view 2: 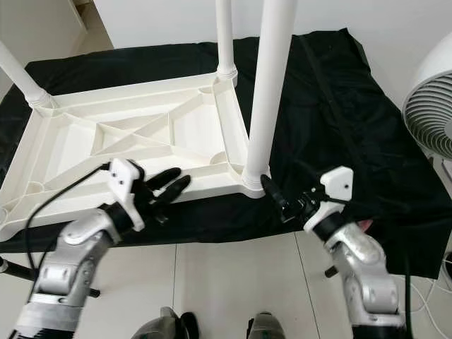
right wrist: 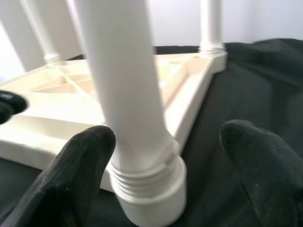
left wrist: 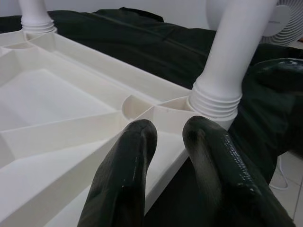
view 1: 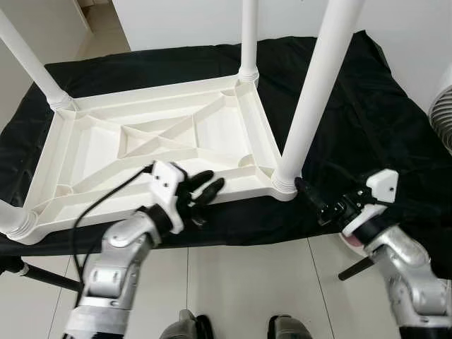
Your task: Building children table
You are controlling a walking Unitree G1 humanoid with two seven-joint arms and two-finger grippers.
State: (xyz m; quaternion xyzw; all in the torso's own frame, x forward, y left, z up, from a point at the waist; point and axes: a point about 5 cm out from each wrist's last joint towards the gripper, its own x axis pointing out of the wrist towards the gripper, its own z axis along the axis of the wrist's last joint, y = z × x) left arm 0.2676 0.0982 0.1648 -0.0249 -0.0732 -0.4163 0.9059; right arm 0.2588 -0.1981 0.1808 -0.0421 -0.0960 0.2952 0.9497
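Four white legs stand up from the upturned tabletop [view 1: 162, 141], which lies underside-up on a black cloth [view 1: 367, 106] spread over the counter, with a white fan [view 2: 432, 106] off to the robot's right. The near right leg [view 1: 314, 92] sits in its corner socket with its threaded collar showing just above the rim, so the step in hand looks like seating or tightening this last leg; whether it is fully home cannot be told. The right pincer [view 1: 321, 205] is low beside the base of that leg, its two fingers spread wide to either side of the collar in the right wrist view, holding nothing. The left pincer [view 1: 201, 192] hovers at the near edge of the tabletop, fingers [left wrist: 128, 175] close together with a slim gap and nothing between them, pointed toward the same corner. Next, the right pincer would need to close around the leg near the collar and turn it, while the left steadies the tabletop edge against slipping on the cloth.
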